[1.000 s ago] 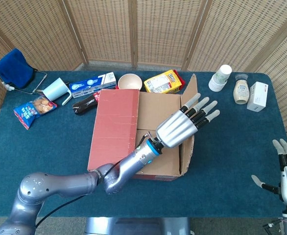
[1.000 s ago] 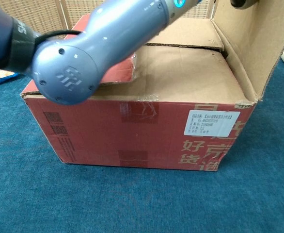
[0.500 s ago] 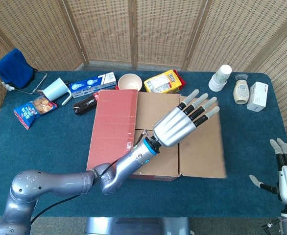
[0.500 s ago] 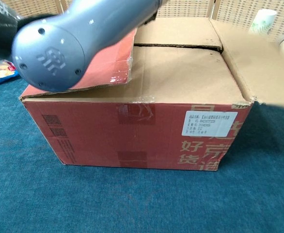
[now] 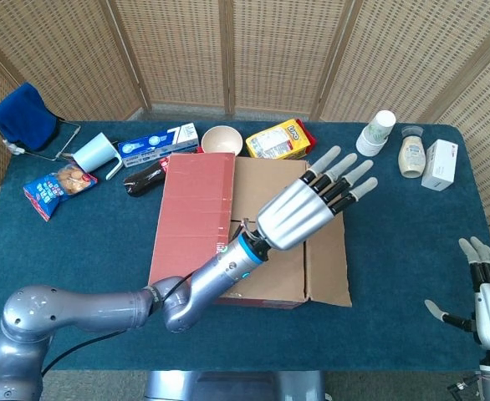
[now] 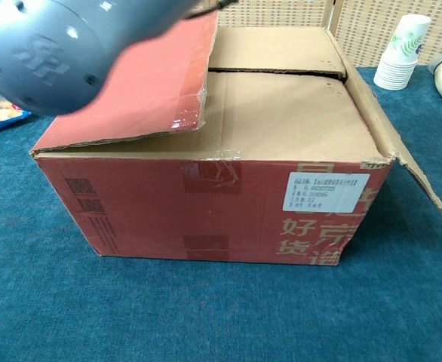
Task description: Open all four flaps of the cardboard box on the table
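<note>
One flap down: the right flap [image 5: 327, 267] has dropped outward past the box [image 6: 206, 204] edge.
My left hand [image 5: 299, 213] hovers, fingers [image 5: 345, 180] spread, holding nothing; three flaps remain.

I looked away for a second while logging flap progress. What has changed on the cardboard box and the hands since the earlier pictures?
The cardboard box's right-side brown flap swung from upright outward and down, now hanging off the box's right edge. The left hand, fingers spread and holding nothing, rose slightly. The red left flap, the two brown inner flaps and the right hand at the table's edge stayed as they were.
</note>
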Controlling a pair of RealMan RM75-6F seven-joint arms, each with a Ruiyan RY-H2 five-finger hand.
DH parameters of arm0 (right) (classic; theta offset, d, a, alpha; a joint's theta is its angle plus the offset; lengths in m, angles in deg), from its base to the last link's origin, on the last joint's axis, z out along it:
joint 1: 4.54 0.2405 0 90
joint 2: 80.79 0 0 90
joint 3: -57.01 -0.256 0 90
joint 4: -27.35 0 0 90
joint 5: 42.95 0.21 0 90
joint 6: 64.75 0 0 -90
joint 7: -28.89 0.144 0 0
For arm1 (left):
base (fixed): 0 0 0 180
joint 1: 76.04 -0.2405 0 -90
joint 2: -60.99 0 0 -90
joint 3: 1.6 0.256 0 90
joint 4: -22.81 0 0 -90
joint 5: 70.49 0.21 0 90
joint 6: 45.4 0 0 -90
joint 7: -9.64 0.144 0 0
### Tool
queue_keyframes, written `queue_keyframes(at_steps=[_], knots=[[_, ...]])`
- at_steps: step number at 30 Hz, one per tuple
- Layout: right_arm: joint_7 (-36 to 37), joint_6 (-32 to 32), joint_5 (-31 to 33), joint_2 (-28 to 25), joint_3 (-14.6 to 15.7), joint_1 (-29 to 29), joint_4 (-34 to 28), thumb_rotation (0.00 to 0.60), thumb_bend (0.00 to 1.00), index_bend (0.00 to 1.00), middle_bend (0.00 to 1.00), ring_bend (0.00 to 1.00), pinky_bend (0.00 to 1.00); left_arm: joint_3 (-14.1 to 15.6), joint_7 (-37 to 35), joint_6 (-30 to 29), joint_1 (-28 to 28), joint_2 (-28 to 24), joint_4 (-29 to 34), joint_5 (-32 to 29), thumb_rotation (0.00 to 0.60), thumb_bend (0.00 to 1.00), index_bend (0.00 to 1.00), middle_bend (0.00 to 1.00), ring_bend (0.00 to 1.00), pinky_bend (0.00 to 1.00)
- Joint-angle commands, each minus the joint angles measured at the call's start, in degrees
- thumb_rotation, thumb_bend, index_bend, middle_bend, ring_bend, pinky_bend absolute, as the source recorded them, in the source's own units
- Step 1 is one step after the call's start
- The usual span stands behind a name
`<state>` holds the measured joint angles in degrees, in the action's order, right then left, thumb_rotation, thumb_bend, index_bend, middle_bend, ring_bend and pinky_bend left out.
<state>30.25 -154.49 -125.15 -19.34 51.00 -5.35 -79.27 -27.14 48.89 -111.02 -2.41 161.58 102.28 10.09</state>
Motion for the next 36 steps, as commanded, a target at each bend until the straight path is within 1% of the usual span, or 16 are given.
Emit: queue_keyframes(at_steps=[1, 6, 12, 14, 16, 19, 22, 27, 29, 32, 36], knots=[[0.18, 0.03, -0.32, 0.02, 0.14, 0.0, 0.07, 0.6, 0.09, 0.0, 0.0, 0.0, 0.0, 0.52, 1.29, -1.41, -2.41, -4.06, 4.36, 0.3, 0.6, 0.0, 0.01, 0.0, 0.0, 0.1], [0.23, 0.11, -1.09, 0.2, 0.37, 0.11, 0.6, 0.6, 0.09, 0.0, 0.0, 0.0, 0.0, 2.3, 3.26, -2.36, -7.8, -12.09, 13.13, -1.37, 0.6, 0.0, 0.01, 0.0, 0.0, 0.11], [-0.85, 0.38, -1.09, 0.63, 0.56, 0.23, 0.7, 0.6, 0.09, 0.0, 0.0, 0.0, 0.0, 3.84, 6.1, -2.42, -14.62, -23.53, 24.17, -6.93, 0.6, 0.0, 0.02, 0.0, 0.0, 0.11], [-1.2, 0.47, -0.96, 0.75, 0.52, 0.3, 0.74, 0.6, 0.09, 0.0, 0.0, 0.0, 0.0, 4.26, 5.77, -2.6, -16.46, -26.74, 26.7, -8.02, 0.6, 0.0, 0.02, 0.0, 0.0, 0.11], [-1.67, 0.59, -0.76, 0.94, 0.49, 0.38, 0.81, 0.6, 0.09, 0.0, 0.0, 0.0, 0.0, 5.08, 4.65, -3.55, -19.41, -31.3, 29.53, -8.34, 0.6, 0.0, 0.02, 0.0, 0.0, 0.1], [-2.17, 0.82, -0.63, 1.13, 0.55, 0.47, 0.86, 0.6, 0.09, 0.0, 0.0, 0.0, 0.0, 6.49, 2.54, -4.96, -23.03, -36.4, 32.09, -7.17, 0.6, 0.0, 0.02, 0.0, 0.0, 0.1], [-2.95, 1.15, -0.63, 1.39, 0.66, 0.66, 0.87, 0.6, 0.09, 0.0, 0.0, 0.0, 0.0, 8.8, -0.7, -6.87, -27.79, -42.13, 34.33, -5.21, 0.6, 0.0, 0.02, 0.0, 0.0, 0.09], [-3.93, 1.33, -1.03, 1.77, 0.86, 0.87, 1.04, 0.6, 0.09, 0.0, 0.0, 0.0, 0.0, 13.35, -6.63, -9.31, -34.13, -47.68, 34.98, 0.09, 0.6, 0.0, 0.02, 0.0, 0.0, 0.07], [-4.71, 1.39, -1.17, 1.95, 0.98, 0.94, 1.22, 0.6, 0.09, 0.0, 0.0, 0.0, 0.0, 17.42, -10.56, -12.04, -39.06, -49.82, 34.6, 3.99, 0.6, 0.0, 0.02, 0.0, 0.0, 0.07], [-5.26, 1.26, -1.04, 2.06, 0.95, 0.9, 1.22, 0.6, 0.09, 0.0, 0.0, 0.0, 0.0, 21.54, -16.19, -16.21, -44.46, -50.77, 31.96, 9.23, 0.6, 0.0, 0.02, 0.0, 0.0, 0.06], [-5.68, 1.05, -0.99, 2.19, 0.9, 0.86, 1.12, 0.6, 0.09, 0.0, 0.0, 0.0, 0.0, 25.03, -21.35, -20.0, -49.65, -50.66, 28.36, 12.22, 0.6, 0.0, 0.02, 0.0, 0.0, 0.05]])
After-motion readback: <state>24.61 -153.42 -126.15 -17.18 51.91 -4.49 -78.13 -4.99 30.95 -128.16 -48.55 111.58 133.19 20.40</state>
